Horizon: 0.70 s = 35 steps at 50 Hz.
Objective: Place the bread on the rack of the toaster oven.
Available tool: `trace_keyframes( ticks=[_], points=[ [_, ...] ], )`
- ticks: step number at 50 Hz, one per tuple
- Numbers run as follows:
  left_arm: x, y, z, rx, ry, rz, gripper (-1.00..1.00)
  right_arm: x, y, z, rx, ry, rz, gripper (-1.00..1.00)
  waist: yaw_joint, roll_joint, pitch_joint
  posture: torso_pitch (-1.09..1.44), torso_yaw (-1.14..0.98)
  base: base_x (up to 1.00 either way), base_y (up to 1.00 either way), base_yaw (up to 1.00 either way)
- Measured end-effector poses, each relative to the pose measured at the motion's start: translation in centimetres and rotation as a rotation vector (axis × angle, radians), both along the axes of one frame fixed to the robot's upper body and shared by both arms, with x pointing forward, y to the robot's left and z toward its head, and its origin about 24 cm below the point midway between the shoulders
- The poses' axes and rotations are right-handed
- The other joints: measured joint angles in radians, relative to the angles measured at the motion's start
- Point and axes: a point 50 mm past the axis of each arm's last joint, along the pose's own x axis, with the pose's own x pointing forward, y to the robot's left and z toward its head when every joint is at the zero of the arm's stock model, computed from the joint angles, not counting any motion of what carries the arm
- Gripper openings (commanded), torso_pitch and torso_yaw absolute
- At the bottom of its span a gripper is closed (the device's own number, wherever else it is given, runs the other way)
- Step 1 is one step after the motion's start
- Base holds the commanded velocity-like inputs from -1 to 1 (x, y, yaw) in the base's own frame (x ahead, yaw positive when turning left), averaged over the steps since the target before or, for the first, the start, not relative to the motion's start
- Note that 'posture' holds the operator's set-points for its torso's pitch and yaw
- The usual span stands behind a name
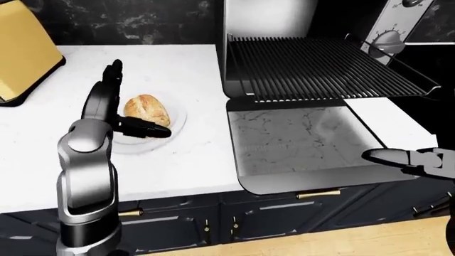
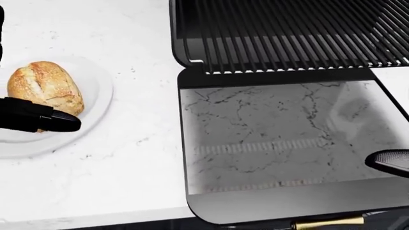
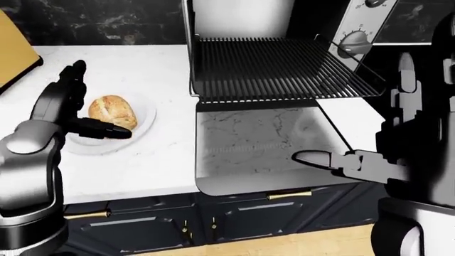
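A crusty round bread (image 2: 44, 86) lies on a white plate (image 2: 96, 103) at the left of the marble counter. My left hand (image 1: 128, 106) stands open about it: the fingers (image 1: 113, 72) point up beyond the loaf and the black thumb (image 2: 61, 122) lies across its near side. To the right, the toaster oven's wire rack (image 1: 320, 69) is slid out over the lowered glass door (image 1: 298, 138). Nothing lies on the rack. My right hand (image 3: 356, 114) hovers open by the door's right edge, thumb (image 3: 313, 158) pointing left, holding nothing.
A yellow appliance (image 1: 21, 50) stands at the counter's top left. The oven's knobs (image 1: 384, 40) sit on its right panel. The lowered door overhangs the counter edge (image 1: 177, 181), above dark cabinets with brass handles (image 1: 316, 194).
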Motion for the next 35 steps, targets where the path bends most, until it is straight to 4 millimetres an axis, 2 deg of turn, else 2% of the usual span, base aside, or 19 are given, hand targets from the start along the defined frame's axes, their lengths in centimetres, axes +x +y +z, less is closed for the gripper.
trace_keyframes(
  ticks=[14, 30, 31, 35],
  points=[
    [1.3, 0.7, -1.6, -0.003, 0.046, 0.011, 1.00, -0.3, -0.4, -0.3, 0.001, 0.004, -0.009, 1.00, -0.003, -0.001, -0.004, 0.00, 0.00, 0.00, 0.00, 0.00],
    [1.9, 1.5, -1.5, 0.004, 0.040, 0.033, 1.00, -0.1, -0.3, -0.7, 0.003, 0.009, -0.010, 1.00, -0.004, 0.000, -0.007, 0.00, 0.00, 0.00, 0.00, 0.00],
    [1.9, 1.4, -1.5, 0.005, 0.040, 0.032, 0.87, -0.1, -0.2, -0.7, 0.003, 0.007, -0.009, 1.00, -0.004, 0.001, -0.007, 0.00, 0.00, 0.00, 0.00, 0.00],
    [1.9, 1.4, -1.5, 0.007, 0.040, 0.027, 0.65, -0.1, -0.2, -0.7, 0.001, 0.007, -0.006, 1.00, -0.004, 0.001, -0.008, 0.00, 0.00, 0.00, 0.00, 0.00]
  ],
)
